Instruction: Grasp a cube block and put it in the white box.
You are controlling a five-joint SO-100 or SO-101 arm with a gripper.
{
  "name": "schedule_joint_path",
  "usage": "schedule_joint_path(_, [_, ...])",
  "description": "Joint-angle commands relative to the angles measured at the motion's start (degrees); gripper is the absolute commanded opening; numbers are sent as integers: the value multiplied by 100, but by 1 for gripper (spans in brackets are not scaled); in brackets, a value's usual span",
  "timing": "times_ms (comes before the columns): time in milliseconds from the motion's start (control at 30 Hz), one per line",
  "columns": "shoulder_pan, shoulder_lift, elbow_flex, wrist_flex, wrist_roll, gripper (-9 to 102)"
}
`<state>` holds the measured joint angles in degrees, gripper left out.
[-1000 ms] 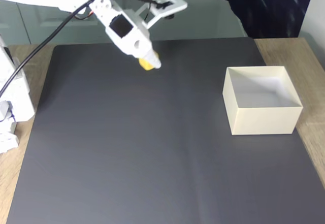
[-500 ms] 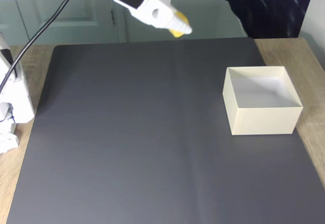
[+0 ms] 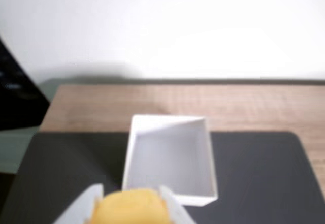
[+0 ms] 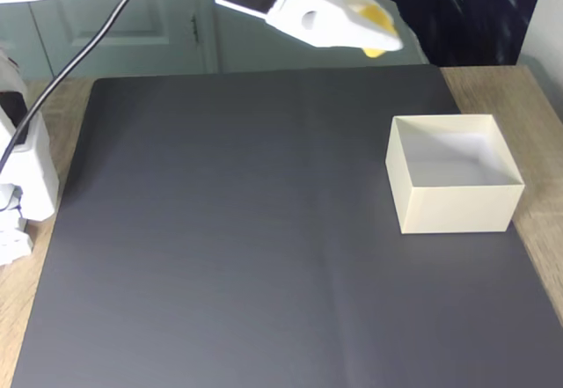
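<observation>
End effector (image 4: 380,32) closed on cube block (image 4: 373,24), carried in air, higher in frame and slightly left of white box (image 4: 453,208) in fixed view. Wrist view: cube block (image 3: 129,209) between fingers (image 3: 81,209), white box (image 3: 170,196) just beyond. Box rests right on dark mat (image 4: 220,247) over wooden surface (image 4: 493,89).

- No legible text, label, brand, number or sign appears in either the wrist view or the fixed view.
- The white box (image 4: 453,208) carries plain, unmarked walls.
- The arm housing (image 4: 303,5) shows no readable marking; the wrist view is too blurred to resolve any lettering.
</observation>
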<state>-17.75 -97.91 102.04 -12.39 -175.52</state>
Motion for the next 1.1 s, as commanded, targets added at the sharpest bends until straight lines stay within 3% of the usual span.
schedule_joint_path(0, [-229, 202, -712, 114, -53, 0])
schedule_joint_path(567, [-1046, 2145, -2452, 193, -97, 1])
schedule_joint_path(1067, [-765, 4184, -4553, -88, -70, 5])
